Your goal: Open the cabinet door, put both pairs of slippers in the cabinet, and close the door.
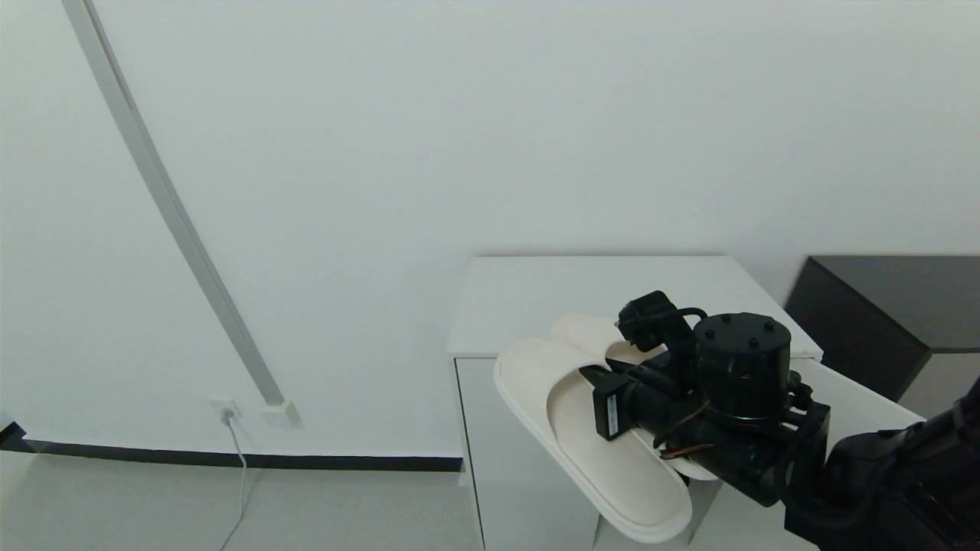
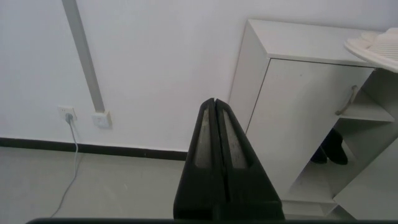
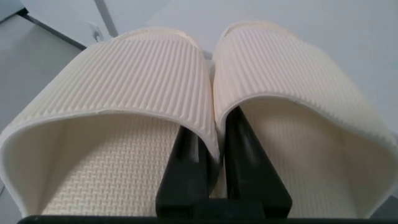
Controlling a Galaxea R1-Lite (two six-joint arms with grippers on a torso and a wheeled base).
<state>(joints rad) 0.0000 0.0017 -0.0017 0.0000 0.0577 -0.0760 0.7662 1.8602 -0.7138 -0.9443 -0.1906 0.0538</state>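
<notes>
A pair of cream slippers (image 1: 582,413) hangs side by side in the air in front of the white cabinet (image 1: 597,291), at the height of its top. My right gripper (image 3: 214,146) is shut on the two inner strap edges (image 3: 211,118), pinching both slippers together. In the left wrist view the cabinet (image 2: 298,99) has a closed panel with a handle (image 2: 349,99). Beside that panel it stands open, showing a shelf (image 2: 367,112) and dark shoes (image 2: 333,149) lower down. My left gripper (image 2: 214,143) is shut and empty, low and to the left of the cabinet.
A white panel (image 1: 857,405) juts forward at the cabinet's right, probably the open door. A black piece of furniture (image 1: 880,306) stands right of the cabinet. On the wall to the left are a grey conduit (image 1: 168,207) and a socket with a cable (image 1: 226,413). Bare floor lies below.
</notes>
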